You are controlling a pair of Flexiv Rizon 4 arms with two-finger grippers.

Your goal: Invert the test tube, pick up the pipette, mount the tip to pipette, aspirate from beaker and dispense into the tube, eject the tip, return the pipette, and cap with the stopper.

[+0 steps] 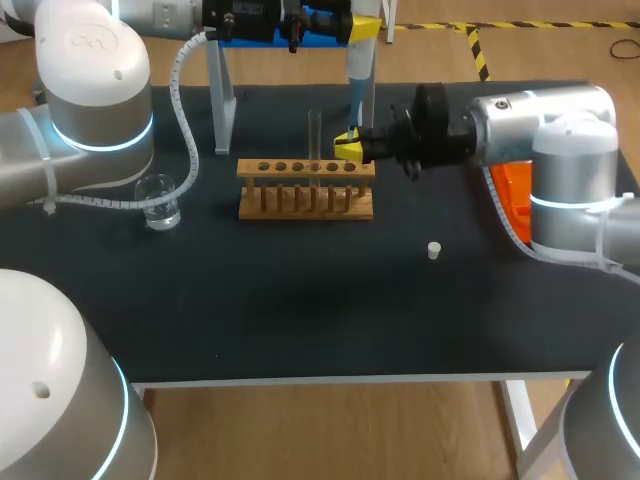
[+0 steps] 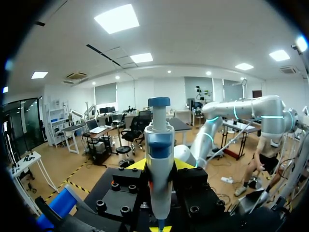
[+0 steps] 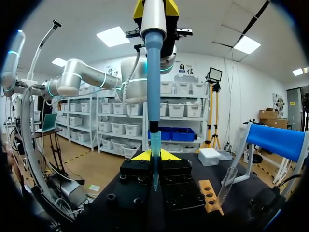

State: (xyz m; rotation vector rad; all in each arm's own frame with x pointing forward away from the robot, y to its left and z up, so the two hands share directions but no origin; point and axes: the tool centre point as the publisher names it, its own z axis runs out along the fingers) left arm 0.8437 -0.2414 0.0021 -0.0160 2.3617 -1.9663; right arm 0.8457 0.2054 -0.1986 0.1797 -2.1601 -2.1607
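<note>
My left gripper (image 1: pixel 364 27) hangs high over the back of the table, shut on the white and blue pipette (image 1: pixel 359 78), which points straight down. In the left wrist view the pipette (image 2: pixel 159 145) stands upright between the fingers of the left gripper (image 2: pixel 160 166). My right gripper (image 1: pixel 348 148) is above and in front of the wooden rack (image 1: pixel 306 188), shut on the pale blue tip (image 3: pixel 154 166) at the pipette's lower end (image 3: pixel 153 72). A glass test tube (image 1: pixel 314 138) stands upright in the rack. The beaker (image 1: pixel 159 201) sits at the left and the white stopper (image 1: pixel 434 250) lies at the right.
A white stand with a blue top (image 1: pixel 222 95) rises at the back left of the rack. An orange box (image 1: pixel 514 192) sits under my right arm. The rack (image 3: pixel 207 193) and the test tube (image 3: pixel 227 182) lie close beside my right gripper (image 3: pixel 154 155).
</note>
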